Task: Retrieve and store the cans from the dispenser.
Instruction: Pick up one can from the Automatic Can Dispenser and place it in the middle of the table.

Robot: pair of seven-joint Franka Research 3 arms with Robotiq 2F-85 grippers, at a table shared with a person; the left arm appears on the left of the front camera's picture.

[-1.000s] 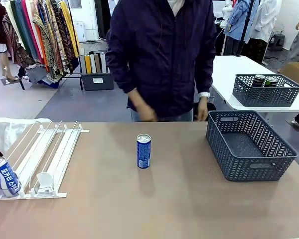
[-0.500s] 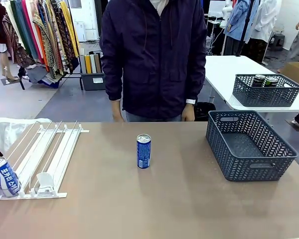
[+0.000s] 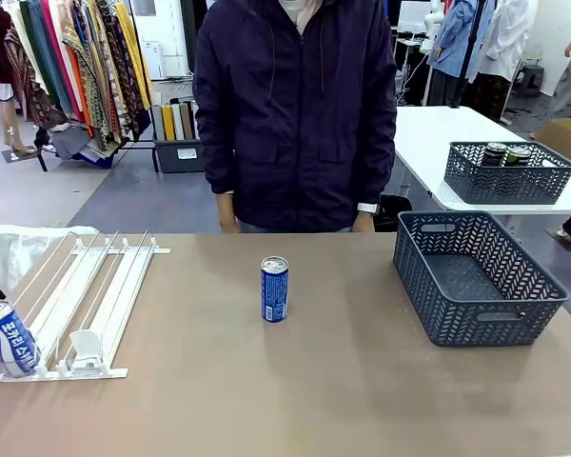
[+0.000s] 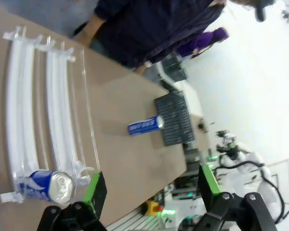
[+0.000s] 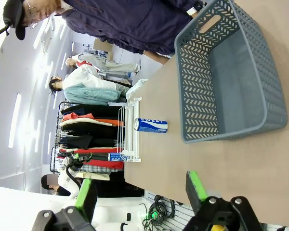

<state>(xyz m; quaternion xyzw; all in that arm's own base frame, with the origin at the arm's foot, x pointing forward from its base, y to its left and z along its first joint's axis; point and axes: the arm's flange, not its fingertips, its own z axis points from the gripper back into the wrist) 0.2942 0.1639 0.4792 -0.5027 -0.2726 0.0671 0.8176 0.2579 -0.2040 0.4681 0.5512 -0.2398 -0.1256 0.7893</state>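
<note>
At frame centre, upright on surface (image 3: 266, 400): blue can (image 3: 274, 288). At lower left, tilted in dispenser (image 3: 95, 286) – second blue can (image 3: 8, 338). Spread wide, holding nothing – left fingers (image 4: 96, 190), right fingers (image 5: 88, 199).

The big table (image 3: 343, 400) near us is brown and smooth. Behind it the floor (image 3: 76, 195) is grey and a bit shiny. Far off on the left there is a rack of clothes (image 3: 86, 67) in many colours: yellow, red, green and patterned ones. Just right of the rack a dark bin (image 3: 186, 152) sits on the floor, with flat rolls standing up in it. On the far right stands a white table (image 3: 438, 143) with a small dark basket (image 3: 504, 176) on top. A brown cardboard box (image 3: 566, 138) is behind that table. The wall (image 4: 260, 96) in the left wrist view is plain white, and the room looks bright all over.
</note>
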